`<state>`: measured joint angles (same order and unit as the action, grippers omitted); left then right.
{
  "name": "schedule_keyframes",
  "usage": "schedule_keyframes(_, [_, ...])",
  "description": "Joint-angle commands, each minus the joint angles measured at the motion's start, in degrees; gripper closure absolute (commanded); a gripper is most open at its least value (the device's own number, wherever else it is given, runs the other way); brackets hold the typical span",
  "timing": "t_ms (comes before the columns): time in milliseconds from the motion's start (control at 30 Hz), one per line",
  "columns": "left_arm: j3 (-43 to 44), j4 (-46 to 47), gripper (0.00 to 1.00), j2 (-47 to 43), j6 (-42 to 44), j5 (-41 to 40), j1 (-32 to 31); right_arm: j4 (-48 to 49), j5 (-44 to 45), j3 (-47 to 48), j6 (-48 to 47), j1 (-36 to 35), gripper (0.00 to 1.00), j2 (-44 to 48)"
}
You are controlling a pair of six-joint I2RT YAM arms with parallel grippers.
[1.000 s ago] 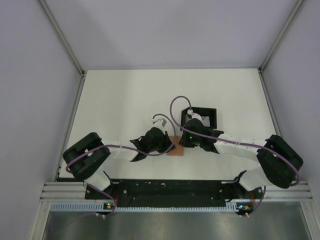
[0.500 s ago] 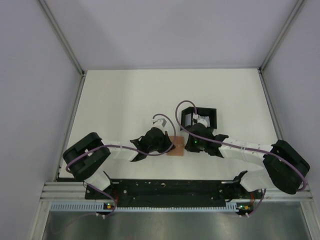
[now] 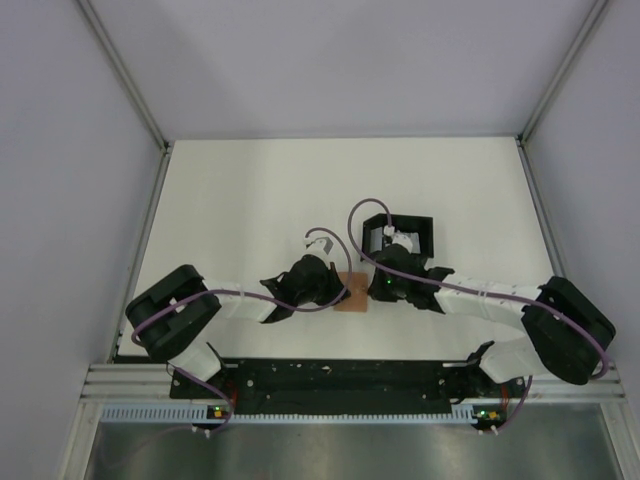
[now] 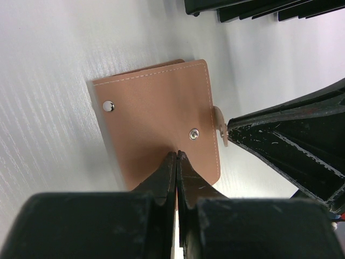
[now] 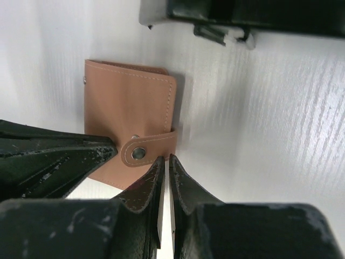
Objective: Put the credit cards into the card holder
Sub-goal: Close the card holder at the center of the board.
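Since the card holder (image 3: pixel 350 293) lies flat & folded shut, strap unsnapped, on the tabletop (image 3: pixel 240 200), btwn the two wrists toward the near edge, it prob. needs opening before any card goes in. It looks light, thin, soft leather-ish. I'd expect it to slide or flex if nudged, so one side should pin it while the other lifts. Best hold, I'd say, is the strap (image 5: pixel 156 144) w/ its snap, standing loose at the edge on the right arm's side. The flat face gives nothing to pinch.

Left pincer (image 4: pixel 177 156): fingers fully together, tips down on the holder's top face, just by a stud. It seems to pin it, not grip it. Right pincer (image 5: pixel 164 160): fingers all but together, a hairline slit, tips right at the strap's edge. Can't tell if it nips the strap or only touches it. The black tray (image 3: pixel 425 222) sits just beyond the right wrist. Cards: can't make them out.

Vs a sec ago: the right wrist was already in beside the holder; it's only shifted a little. Left arm & holder haven't moved.
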<state>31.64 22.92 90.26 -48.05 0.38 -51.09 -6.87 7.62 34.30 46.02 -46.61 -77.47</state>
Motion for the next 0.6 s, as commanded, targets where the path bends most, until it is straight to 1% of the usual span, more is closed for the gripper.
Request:
schedule_keyframes(0, [-1.40,-10.17,1.00,3.70,2.35,-2.93,-0.24,1.51,1.52,3.75,-1.55,0.47,0.93,-0.66])
schedule_keyframes(167, [-1.14,-10.96,1.00,3.87,2.35,-3.63,-0.24,1.69,1.61,4.63,-2.07,0.64,0.93,-0.93])
schedule_keyframes(333, [-0.70,-11.67,1.00,4.05,2.35,-4.07,-0.33,2.48,-0.93,4.90,-1.90,0.64,0.93,-2.59])
schedule_keyframes(567, [-0.44,-11.93,1.00,4.22,2.44,-4.16,-0.41,3.62,-1.73,4.19,-1.20,0.56,0.94,-3.30])
